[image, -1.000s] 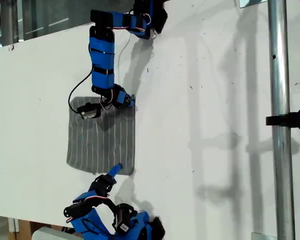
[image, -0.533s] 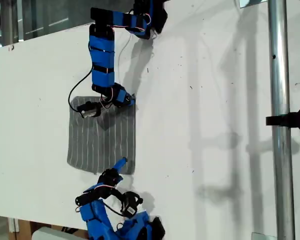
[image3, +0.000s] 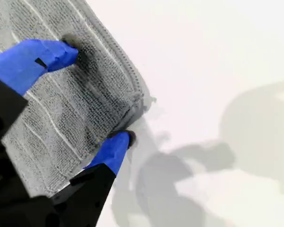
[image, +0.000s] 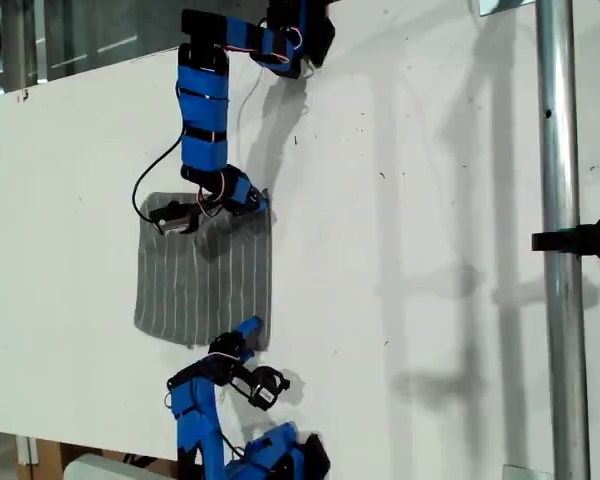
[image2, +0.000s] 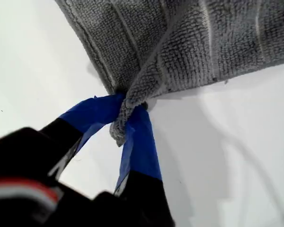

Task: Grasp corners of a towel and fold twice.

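My first gripper (image2: pixel 128 120) has its fingers (image2: pixel 139 142) pinched on a towel (image: pixel 205 270) corner (image2: pixel 120 127), bunching it for lifting. My second gripper (image3: pixel 92 94) fingers (image3: pixel 114 147) are spread, straddling another corner (image3: pixel 139 101), not yet closed. The towel lies flat on the tabletop (image: pixel 430 200).

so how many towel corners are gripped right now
1: my first gripper pinches a corner of the towel, at its upper edge in the exterior view. My second gripper straddles another corner, jaws open.

A flat white counter (image: pixel 430 200) carries soft shadows; a vertical shiny metal pole (image: pixel 558 200) stands at the exterior view's right.
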Motion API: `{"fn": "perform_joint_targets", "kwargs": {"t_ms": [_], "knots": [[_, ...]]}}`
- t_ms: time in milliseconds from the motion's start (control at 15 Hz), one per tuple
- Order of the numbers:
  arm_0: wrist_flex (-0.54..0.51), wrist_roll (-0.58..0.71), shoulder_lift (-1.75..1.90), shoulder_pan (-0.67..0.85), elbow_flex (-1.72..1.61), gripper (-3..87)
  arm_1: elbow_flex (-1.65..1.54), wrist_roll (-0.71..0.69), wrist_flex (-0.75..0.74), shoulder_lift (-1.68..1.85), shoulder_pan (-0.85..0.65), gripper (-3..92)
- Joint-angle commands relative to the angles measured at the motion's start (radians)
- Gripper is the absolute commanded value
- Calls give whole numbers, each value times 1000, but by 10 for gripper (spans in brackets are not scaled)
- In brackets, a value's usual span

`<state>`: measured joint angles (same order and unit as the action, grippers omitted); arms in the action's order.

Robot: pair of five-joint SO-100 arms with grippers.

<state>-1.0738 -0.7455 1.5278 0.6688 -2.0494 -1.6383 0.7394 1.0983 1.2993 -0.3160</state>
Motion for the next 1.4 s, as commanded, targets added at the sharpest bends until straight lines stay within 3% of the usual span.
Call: {"fn": "perform_joint_targets", "kwargs": {"t_ms": [0,133,333,600,1133,1333], "knots": [[-21,21,-91,25,84,211,3,11,12,95,15,-2],[-63,28,-170,12,149,-29,3,12,14,106,14,-2],[-55,-6,-31,-38,78,-29,3,11,21,112,6,-2],[-138,-115,310,-172,-61,-29,-25,29,74,193,63,-2],[-104,-637,727,-713,-288,-29,106,336,210,221,532,-2],[-140,-581,735,-658,-262,-29,100,281,279,261,420,-2]]}}
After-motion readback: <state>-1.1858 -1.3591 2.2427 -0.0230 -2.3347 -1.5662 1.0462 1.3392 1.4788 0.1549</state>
